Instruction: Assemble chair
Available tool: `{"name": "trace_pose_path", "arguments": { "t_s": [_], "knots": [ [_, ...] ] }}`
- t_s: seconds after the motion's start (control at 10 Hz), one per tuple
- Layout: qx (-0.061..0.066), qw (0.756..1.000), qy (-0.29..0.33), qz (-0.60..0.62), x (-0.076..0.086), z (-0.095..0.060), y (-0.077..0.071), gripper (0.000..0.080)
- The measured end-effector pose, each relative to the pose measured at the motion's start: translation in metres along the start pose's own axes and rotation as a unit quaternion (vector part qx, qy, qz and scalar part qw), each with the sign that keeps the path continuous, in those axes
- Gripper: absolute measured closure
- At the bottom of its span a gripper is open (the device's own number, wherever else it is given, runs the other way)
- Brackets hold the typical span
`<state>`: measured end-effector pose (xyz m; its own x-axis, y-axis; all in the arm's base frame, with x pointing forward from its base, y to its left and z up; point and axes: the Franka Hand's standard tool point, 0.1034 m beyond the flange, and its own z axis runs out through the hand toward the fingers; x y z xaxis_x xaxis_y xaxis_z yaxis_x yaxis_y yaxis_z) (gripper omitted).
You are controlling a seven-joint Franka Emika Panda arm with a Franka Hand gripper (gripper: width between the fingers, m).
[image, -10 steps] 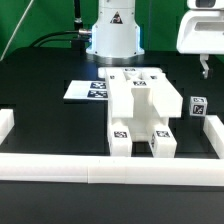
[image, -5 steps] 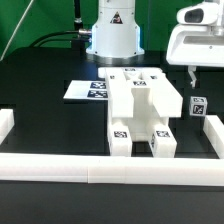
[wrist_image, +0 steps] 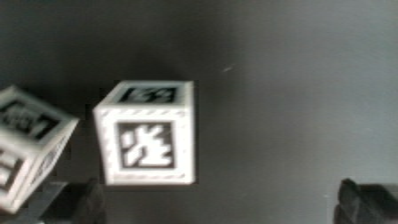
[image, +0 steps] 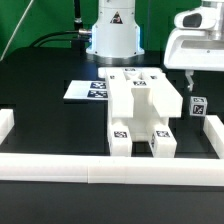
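On the black worktop [image: 40, 110], the marker board [image: 86, 90] is seen just beside the partly built chair [image: 140, 112], at its far corner on the exterior view's left. The chair is set at the middle, behind the front border bar [image: 110, 167]. A loose chair piece [image: 197, 107], small and tagged, is stood upright near the chair on the exterior view's right. Above that piece the claw [image: 189, 82] is held spread wide with nothing gripped. In the wrist view its dark fingertips [wrist_image: 77, 200] are seen clear of the piece.

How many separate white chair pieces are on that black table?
3: the big joined block mid-table, a small tagged piece at the exterior view's right, and another seen in the wrist view. More may hide behind.
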<state>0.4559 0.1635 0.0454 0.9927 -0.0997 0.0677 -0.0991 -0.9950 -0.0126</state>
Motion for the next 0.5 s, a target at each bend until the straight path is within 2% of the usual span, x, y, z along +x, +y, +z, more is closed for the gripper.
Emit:
{"name": "trace_pose_path", "arguments": {
  "t_s": [0.2,0.5],
  "knots": [
    [-0.001,1.000,0.000,-0.010,0.0066,0.0014,0.0114,0.0151],
    [-0.001,1.000,0.001,-0.009,0.0074,0.0018,0.0095,0.0151]
  ]
}}
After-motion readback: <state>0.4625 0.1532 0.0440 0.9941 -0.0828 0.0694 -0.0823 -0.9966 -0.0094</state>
